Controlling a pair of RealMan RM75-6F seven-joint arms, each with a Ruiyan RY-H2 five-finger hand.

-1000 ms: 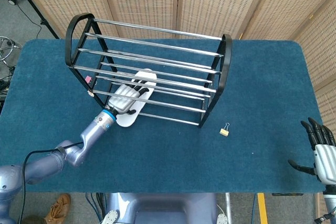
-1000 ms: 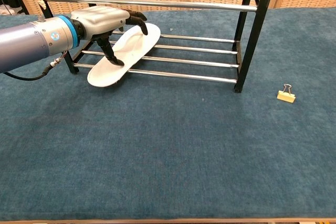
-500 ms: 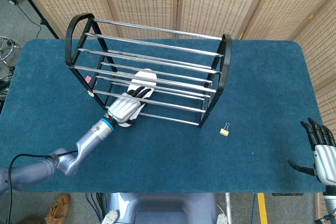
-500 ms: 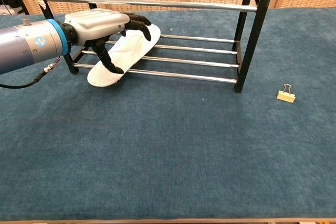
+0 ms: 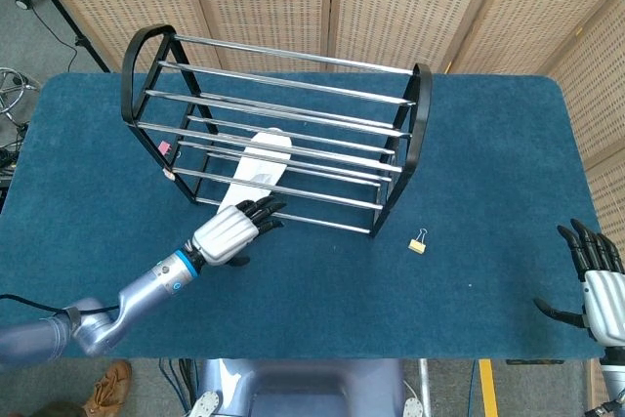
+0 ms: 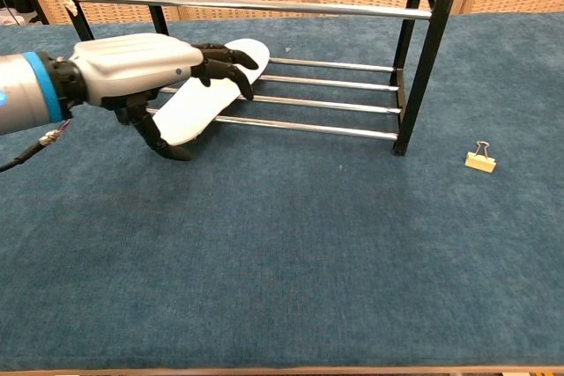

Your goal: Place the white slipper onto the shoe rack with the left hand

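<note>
The white slipper (image 5: 259,167) (image 6: 204,101) lies flat across the bottom rails of the black and chrome shoe rack (image 5: 415,129) (image 6: 414,68), its heel end jutting over the front rail. My left hand (image 5: 230,231) (image 6: 141,63) hovers in front of the rack, over the slipper's heel, fingers spread and holding nothing. My right hand (image 5: 598,275) rests open at the far right edge of the table, seen only in the head view.
A small binder clip (image 5: 418,241) (image 6: 479,158) lies on the blue table cover (image 5: 391,310) right of the rack. Wicker screens stand behind the table.
My left hand has let go of the slipper and drawn back toward the table's front. The slipper stays on the bottom rails. The right hand has not moved.
</note>
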